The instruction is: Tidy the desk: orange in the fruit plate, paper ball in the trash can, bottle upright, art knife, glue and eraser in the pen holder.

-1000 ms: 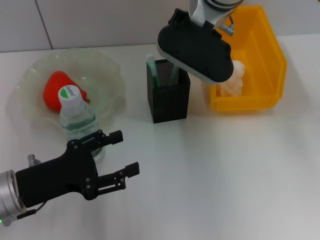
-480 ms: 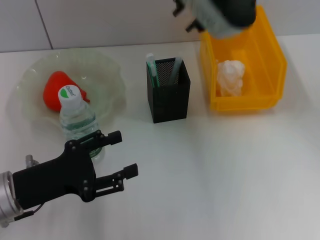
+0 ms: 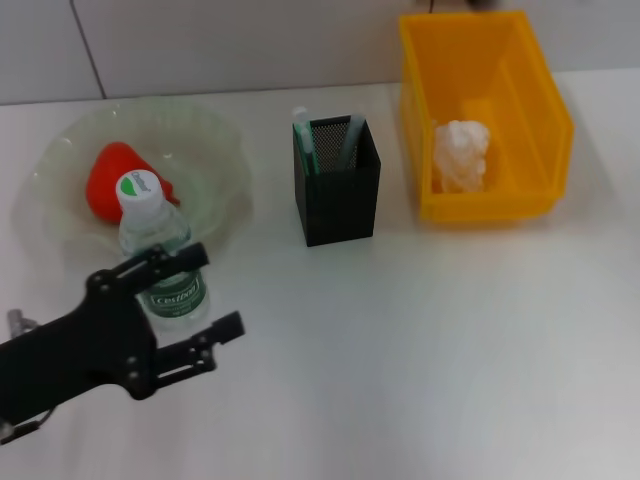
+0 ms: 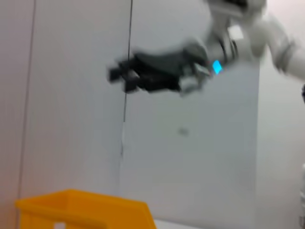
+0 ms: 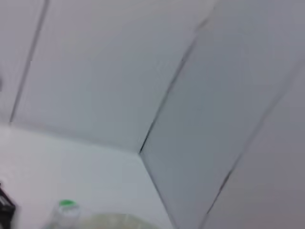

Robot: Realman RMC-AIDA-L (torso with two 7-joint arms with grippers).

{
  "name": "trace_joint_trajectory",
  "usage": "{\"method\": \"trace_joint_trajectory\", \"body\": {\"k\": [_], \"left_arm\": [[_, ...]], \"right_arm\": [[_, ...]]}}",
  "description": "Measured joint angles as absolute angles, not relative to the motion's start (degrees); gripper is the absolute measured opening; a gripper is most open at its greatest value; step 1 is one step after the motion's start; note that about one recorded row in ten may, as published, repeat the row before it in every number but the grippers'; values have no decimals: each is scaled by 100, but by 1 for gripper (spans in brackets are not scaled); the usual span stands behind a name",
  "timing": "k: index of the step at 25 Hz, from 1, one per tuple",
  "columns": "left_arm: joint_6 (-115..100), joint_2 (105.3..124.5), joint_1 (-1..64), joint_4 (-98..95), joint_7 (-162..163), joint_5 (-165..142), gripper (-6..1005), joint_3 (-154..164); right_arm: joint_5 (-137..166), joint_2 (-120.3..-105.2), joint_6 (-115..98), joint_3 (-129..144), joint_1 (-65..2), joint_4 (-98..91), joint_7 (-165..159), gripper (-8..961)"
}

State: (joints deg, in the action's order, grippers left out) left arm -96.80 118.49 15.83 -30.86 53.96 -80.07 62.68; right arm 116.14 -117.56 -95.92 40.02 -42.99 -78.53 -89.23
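Observation:
The orange (image 3: 108,176) lies in the fruit plate (image 3: 215,140) at the left. Just in front of the plate the bottle (image 3: 160,262) stands upright; its cap (image 5: 66,206) also shows in the right wrist view. My left gripper (image 3: 210,292) is open at the near left, its upper finger overlapping the bottle's side in the picture. The paper ball (image 3: 460,155) rests inside the trash can (image 3: 545,110). Two slim items (image 3: 303,135) stick out of the pen holder (image 3: 338,205); which one is the art knife or the glue I cannot tell. The eraser is hidden. My right gripper (image 4: 119,78) hangs high in front of the wall.
The trash can's rim (image 4: 81,210) shows low in the left wrist view. A tiled wall runs behind the desk. White tabletop stretches across the near middle and right.
My right arm has risen from over the pen holder and trash can and left the head view. My left gripper has drawn back toward the near left, uncovering more of the bottle.

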Motion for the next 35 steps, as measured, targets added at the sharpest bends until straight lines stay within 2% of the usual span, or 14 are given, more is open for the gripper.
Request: {"method": "trace_joint_trajectory", "body": {"k": [2, 3, 4, 6, 7, 9, 11, 13, 16, 18, 35], "left_arm": [[-9941, 11836, 1473, -3076, 5327, -7965, 813, 5984], [-9970, 11834, 1470, -3071, 5326, -7967, 813, 5966], [-10031, 11820, 1465, -3065, 5324, -7971, 813, 5937], [-10066, 11810, 1462, -3064, 5325, -7981, 813, 5938], [-10132, 11776, 1456, -3063, 5343, -8005, 813, 5966], [-10158, 11763, 1454, -3063, 5356, -8020, 813, 5991], [-10250, 11766, 1483, -3078, 5382, -8182, 813, 6079], [-10300, 11788, 1559, -3090, 5462, -8376, 813, 6093], [-10280, 11808, 1784, -3052, 5701, -8727, 813, 6093], [-10188, 11825, 1975, -2992, 5923, -9053, 813, 6094], [-9961, 11839, 2204, -2962, 6280, -9301, 813, 6090]], "right_arm": [[10769, -11870, -9503, 4110, -3420, -7669, -8822, 380], [9942, -11915, -9549, 4431, -2489, -7351, -8549, 382], [9942, -11915, -9549, 4431, -2489, -7351, -8549, 385], [9297, -11909, -9738, 4900, -1586, -6943, -8285, 391], [9297, -11909, -9738, 4900, -1586, -6943, -8285, 394], [9169, -11920, -10124, 5073, -1154, -6354, -8182, 399], [9207, -11903, -10522, 5070, -1121, -5642, -7912, 405], [9252, -11883, -10632, 5055, -1145, -5381, -7776, 499], [9770, -11750, -10764, 5014, -1393, -4413, -7277, 640], [9992, -11739, -10712, 5005, -1485, -4290, -7268, 768], [10392, -11835, -10254, 5030, -1704, -4245, -7044, 768]]}}
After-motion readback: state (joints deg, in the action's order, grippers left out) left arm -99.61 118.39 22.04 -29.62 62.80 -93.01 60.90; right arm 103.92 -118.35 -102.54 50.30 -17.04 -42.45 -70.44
